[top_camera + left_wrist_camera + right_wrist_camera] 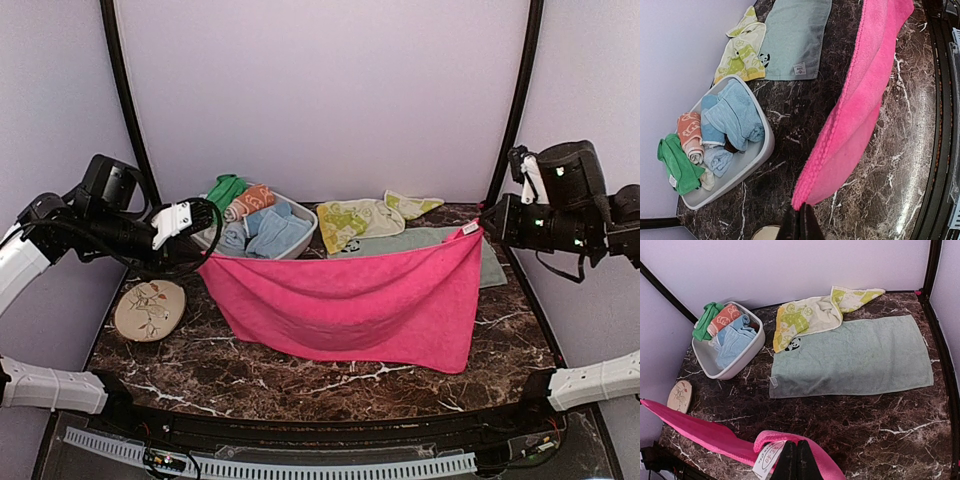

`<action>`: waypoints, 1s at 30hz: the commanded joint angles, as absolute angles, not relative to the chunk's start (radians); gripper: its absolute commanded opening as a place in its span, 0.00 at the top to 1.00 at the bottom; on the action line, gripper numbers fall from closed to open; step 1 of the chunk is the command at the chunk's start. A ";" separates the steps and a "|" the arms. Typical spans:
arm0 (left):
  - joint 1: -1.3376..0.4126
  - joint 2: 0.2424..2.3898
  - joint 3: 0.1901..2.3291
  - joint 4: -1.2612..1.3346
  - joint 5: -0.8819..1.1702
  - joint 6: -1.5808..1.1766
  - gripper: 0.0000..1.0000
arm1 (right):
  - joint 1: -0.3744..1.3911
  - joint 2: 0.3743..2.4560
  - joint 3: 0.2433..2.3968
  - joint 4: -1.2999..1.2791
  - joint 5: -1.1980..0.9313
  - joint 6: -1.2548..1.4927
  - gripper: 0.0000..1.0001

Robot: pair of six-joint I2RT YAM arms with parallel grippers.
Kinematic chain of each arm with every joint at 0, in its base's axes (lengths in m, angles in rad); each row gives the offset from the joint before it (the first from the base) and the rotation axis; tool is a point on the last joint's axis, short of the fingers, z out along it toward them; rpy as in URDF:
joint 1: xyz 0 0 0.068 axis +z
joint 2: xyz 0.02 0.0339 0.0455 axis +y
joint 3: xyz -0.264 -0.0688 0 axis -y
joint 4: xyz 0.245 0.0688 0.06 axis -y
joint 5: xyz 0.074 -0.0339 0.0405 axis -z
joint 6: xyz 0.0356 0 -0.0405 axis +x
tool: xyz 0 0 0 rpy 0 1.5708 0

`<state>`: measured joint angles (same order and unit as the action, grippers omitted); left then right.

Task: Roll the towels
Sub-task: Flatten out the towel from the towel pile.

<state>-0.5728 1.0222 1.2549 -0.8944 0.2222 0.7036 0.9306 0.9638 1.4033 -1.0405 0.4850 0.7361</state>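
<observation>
Towel, long plain hot-pink cloth (350, 300), hangs spread above the dark marble table (300, 378), top edge sagging between the arms. Left gripper (800, 223) is clamped tight on one top corner, right gripper (797, 461) on the other, beside a white label. Pale mint towel with panda patch (855, 357) lies flat behind. Yellow-lime patterned towel (810, 317) lies crumpled over its far corner.

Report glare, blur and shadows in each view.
Top external: soft even light, sharp, no hard shadows. Left wrist: pale sheen on the table beside the pink towel. Right wrist: evenly lit, no glare; fingers dark silhouettes.
</observation>
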 commanded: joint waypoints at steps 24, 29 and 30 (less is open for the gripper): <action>-0.540 1.080 1.147 -0.789 0.106 0.704 1.00 | 0.707 0.853 1.047 -0.690 0.339 0.617 1.00; -0.539 0.925 1.115 -0.942 0.238 0.722 1.00 | 0.707 0.751 1.031 -0.764 0.280 0.626 1.00; -0.539 0.893 1.120 -0.965 0.260 0.725 1.00 | 0.708 0.737 1.039 -0.779 0.271 0.625 1.00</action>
